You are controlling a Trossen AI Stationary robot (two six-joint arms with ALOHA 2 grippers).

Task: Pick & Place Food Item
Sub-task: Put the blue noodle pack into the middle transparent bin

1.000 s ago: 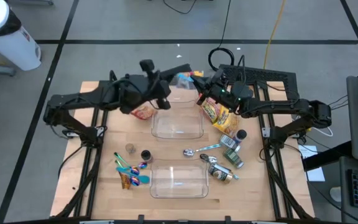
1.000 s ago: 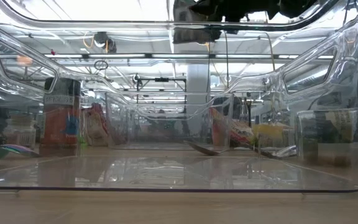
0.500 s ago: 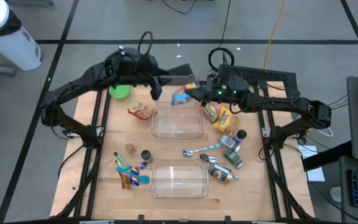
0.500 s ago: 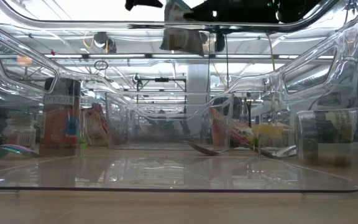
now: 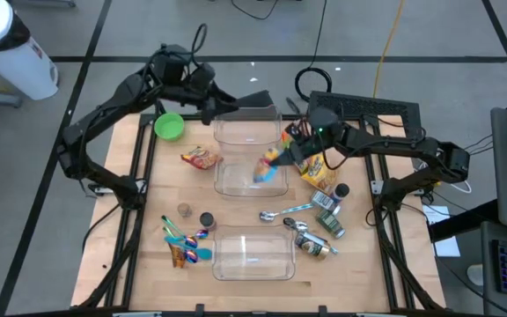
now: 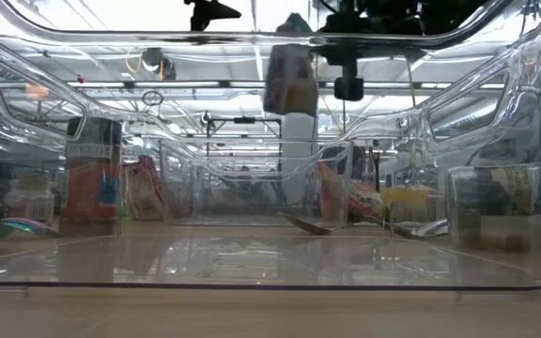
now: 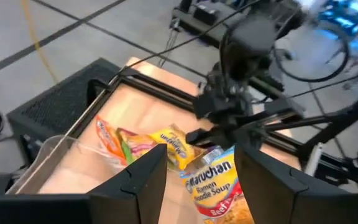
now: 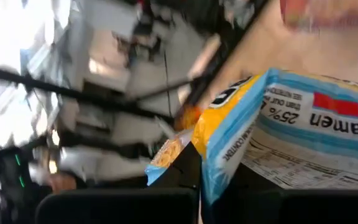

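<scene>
Right tool (image 5: 282, 157) clamped on ramen packet (image 5: 268, 167) above clear container (image 5: 252, 179) at frame centre, left tool (image 5: 211, 112) apart, upper left.

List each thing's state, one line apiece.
Right gripper: shut on ramen packet.
Ramen packet: hanging above middle bin.
Left gripper: open, empty, at the table's far edge.
Far bin: upright, nothing inside.
Near bin: upright, empty.
Green bowl: upright on table.
Spoon: lying flat.
</scene>
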